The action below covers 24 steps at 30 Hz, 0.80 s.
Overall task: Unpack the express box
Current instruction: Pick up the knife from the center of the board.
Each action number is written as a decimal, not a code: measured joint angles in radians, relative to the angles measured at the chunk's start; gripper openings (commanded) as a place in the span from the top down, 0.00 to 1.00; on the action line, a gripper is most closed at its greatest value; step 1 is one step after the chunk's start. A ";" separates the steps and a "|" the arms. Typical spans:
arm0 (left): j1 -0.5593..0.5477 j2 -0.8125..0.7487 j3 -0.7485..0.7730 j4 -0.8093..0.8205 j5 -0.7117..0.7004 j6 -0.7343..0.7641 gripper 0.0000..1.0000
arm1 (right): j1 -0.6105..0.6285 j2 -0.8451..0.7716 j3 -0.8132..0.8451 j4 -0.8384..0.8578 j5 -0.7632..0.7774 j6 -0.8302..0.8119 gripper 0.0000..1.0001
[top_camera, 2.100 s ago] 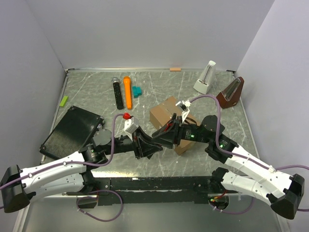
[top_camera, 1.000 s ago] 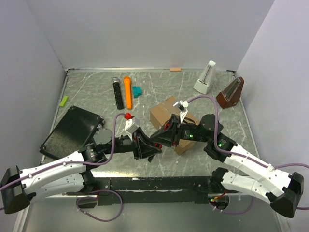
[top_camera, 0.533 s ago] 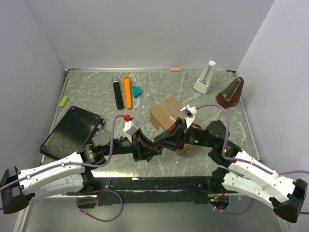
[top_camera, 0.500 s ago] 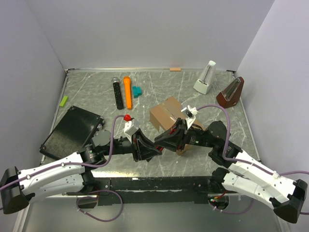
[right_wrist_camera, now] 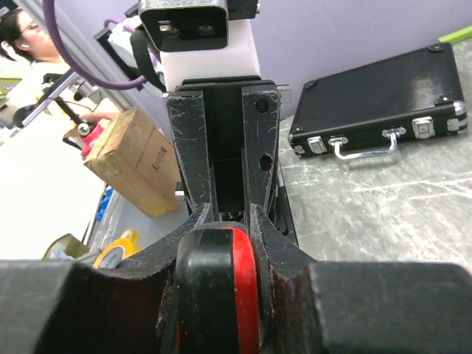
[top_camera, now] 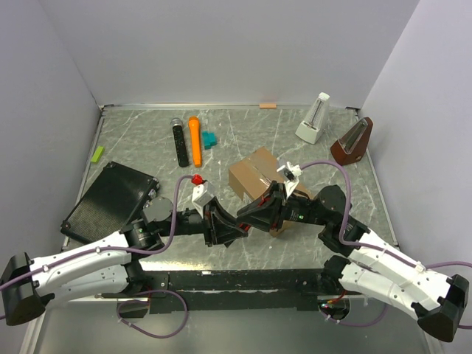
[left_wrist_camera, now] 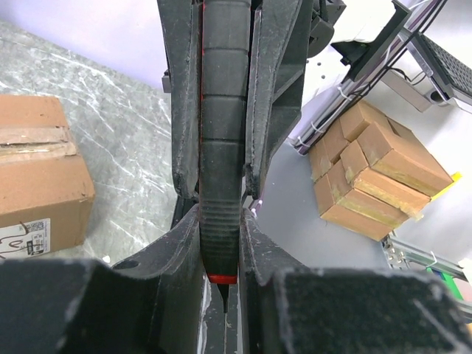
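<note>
On the bench (top_camera: 140,144), right of centre, the box (top_camera: 253,168) has its near corner hidden behind the right arm (top_camera: 346,236). Just before it, left claw (left_wrist_camera: 221,225) and right claw (right_wrist_camera: 221,221) each pinch one black-and-red tool (left_wrist_camera: 223,110), its kind unclear.

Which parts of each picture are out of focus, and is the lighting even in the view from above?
Left wrist: its own fingers at the bottom are blurred, the express box is sharp. Right wrist: the near black-and-red tool is soft, the black case sharp. Top external: mostly even light but a bright glare patch at the bench's front edge, left of centre, soft shadows, all sharp.
</note>
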 measured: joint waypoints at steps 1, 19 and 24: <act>0.000 0.003 0.000 0.002 0.002 -0.002 0.99 | 0.000 -0.003 0.000 -0.006 0.006 0.001 0.95; 0.016 0.041 0.000 0.026 0.028 -0.007 0.99 | -0.005 0.009 0.003 -0.042 0.040 0.062 0.59; 0.017 0.058 0.000 0.047 0.033 -0.008 0.99 | -0.006 0.012 0.003 -0.029 0.043 0.082 0.67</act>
